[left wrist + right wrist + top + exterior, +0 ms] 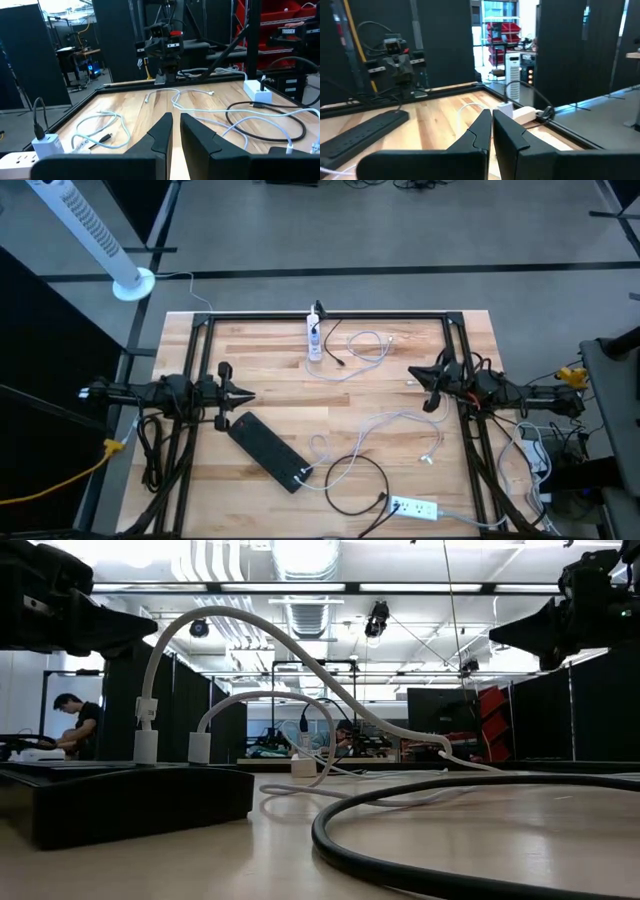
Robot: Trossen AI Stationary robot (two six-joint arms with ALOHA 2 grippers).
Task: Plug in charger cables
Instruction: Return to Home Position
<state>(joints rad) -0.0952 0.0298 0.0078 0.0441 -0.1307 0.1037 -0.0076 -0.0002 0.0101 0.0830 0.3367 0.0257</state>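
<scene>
- Risk: loose white plug end (411,384) lies just beside right gripper (415,373); a retreat could snag it.
- At left edge waits left gripper (248,395); both narrow, empty.
- Mid-desk lie the charger cables (400,420).

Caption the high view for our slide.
Left gripper, right gripper wait at opposite sides; white cables plugged into black strip.

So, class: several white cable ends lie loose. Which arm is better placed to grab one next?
Right. The loose white cable ends lie on the right half of the table, nearest the right gripper; the left gripper waits across it beside the black power strip.
</scene>
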